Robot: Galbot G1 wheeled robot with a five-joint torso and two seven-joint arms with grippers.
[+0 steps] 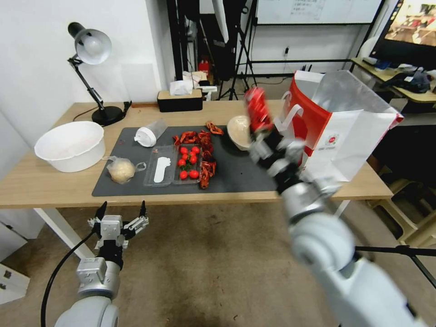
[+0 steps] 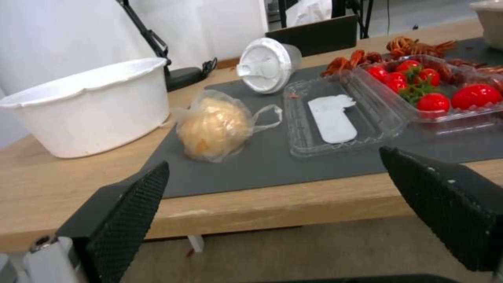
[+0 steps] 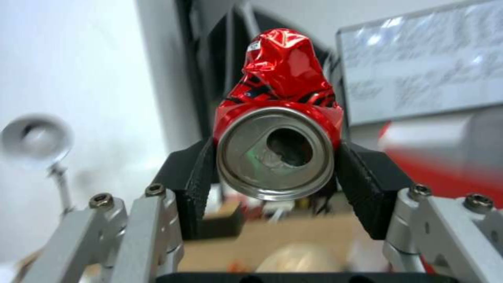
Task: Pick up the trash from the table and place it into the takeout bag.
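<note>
One can [image 1: 258, 109], two bowls [image 1: 70, 145], eight tomatoes [image 1: 188, 161], one bag [image 1: 345, 131]

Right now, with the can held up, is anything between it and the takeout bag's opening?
Nothing visible does. The right gripper holds the crushed red can above the table, just left of the takeout bag, whose open top faces up. The beige bowl sits lower, on the mat.

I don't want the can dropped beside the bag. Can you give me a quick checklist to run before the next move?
1. Right gripper clamped on the crushed red can: ok.
2. Can lifted off the table: ok.
3. Takeout bag upright, mouth open: ok.
4. Can over the bag's mouth: not ok, beside its left wall.
5. Left gripper out of the way, open below the table edge: ok.
</note>
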